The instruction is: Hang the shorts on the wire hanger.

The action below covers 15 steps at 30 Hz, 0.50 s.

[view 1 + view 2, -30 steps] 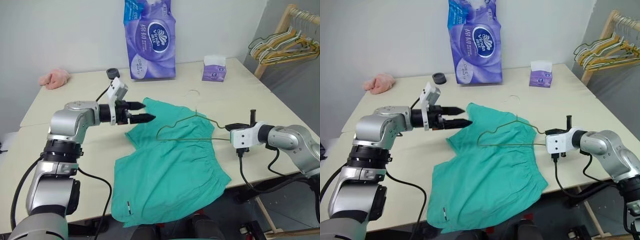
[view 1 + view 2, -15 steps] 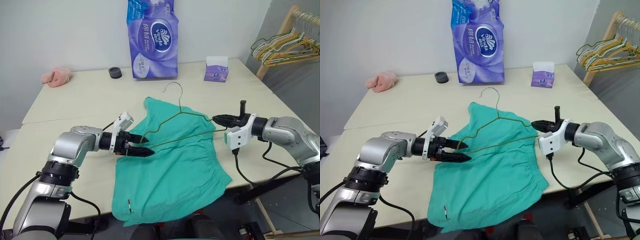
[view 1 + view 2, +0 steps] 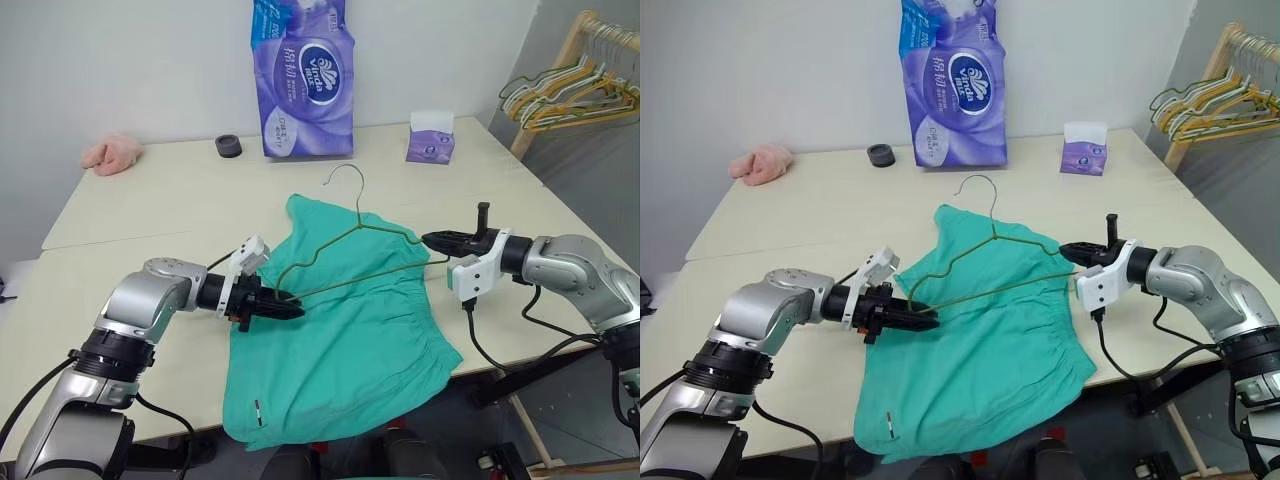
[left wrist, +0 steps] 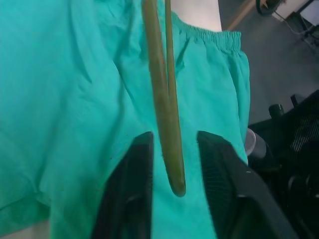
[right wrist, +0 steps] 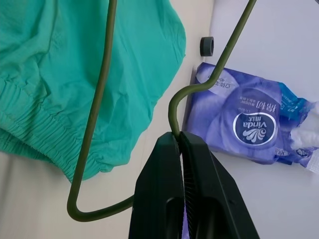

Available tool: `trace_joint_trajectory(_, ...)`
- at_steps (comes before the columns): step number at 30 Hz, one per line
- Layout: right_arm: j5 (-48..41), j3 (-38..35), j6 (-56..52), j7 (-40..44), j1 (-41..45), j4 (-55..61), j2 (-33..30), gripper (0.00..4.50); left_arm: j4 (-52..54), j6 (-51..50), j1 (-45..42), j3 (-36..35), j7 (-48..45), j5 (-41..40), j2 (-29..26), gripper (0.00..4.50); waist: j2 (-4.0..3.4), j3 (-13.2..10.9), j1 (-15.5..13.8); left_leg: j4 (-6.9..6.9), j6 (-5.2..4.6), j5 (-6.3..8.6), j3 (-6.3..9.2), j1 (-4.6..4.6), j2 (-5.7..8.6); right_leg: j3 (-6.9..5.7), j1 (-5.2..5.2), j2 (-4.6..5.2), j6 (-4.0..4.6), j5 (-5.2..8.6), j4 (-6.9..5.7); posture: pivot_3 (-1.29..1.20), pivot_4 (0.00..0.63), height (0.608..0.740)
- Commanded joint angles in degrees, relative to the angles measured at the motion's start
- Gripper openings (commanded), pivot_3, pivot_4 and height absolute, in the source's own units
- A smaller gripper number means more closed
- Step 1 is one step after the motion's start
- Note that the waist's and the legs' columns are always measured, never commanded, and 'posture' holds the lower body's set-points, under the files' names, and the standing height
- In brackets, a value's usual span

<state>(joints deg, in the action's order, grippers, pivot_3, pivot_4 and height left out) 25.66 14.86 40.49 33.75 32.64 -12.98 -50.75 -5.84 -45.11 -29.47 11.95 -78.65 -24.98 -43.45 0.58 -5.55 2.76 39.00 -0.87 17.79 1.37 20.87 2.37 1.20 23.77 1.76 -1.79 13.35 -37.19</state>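
Note:
The teal shorts (image 3: 350, 350) lie spread on the table (image 3: 150, 200), waistband toward the right, one leg hanging over the front edge. The wire hanger (image 3: 362, 222) is held tilted above them, hook up. My right gripper (image 3: 432, 240) is shut on its right corner; in the right wrist view the fingertips (image 5: 169, 142) pinch the wire. My left gripper (image 3: 292, 308) is at the hanger's left corner just above the cloth. In the left wrist view its fingers (image 4: 132, 189) stand narrowly apart on either side of the wire hanger (image 4: 172, 169), a thin gap showing each side.
A purple toilet-paper pack (image 3: 300, 80), a black roll (image 3: 229, 146) and a tissue box (image 3: 430, 138) stand along the table's back. A pink cloth lump (image 3: 110, 155) lies at the back left. A wooden rack with bunched hangers (image 3: 570, 90) stands off the table's right.
The right gripper has tipped the hanger up so its hook rises. The left gripper came down and toward the front, to the hanger's left corner, and its fingers have narrowed around the wire.

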Motion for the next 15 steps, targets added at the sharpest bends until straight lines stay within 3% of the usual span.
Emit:
trace_joint_trajectory(1,-2.0,-1.8,0.4,0.3,0.9,1.8,-0.1,0.00,3.1,1.6,0.9,0.6,-1.5,0.0,-1.0,0.18,0.00,0.0,0.0,0.00,0.00,0.00,0.00,0.00,0.00,0.00,0.00,0.00,0.00,0.00,0.00,-0.07,0.060,0.740)
trace_joint_trajectory(15,-4.2,-1.6,1.1,4.5,-1.4,4.0,-0.8,0.00,0.3,4.2,1.3,0.5,-0.7,0.9,-0.2,0.04,0.00,0.0,0.0,0.04,-0.18,0.10,0.00,-0.05,0.00,-0.01,-0.02,-0.01,0.01,-0.01,-0.08,-0.07,0.062,0.740)
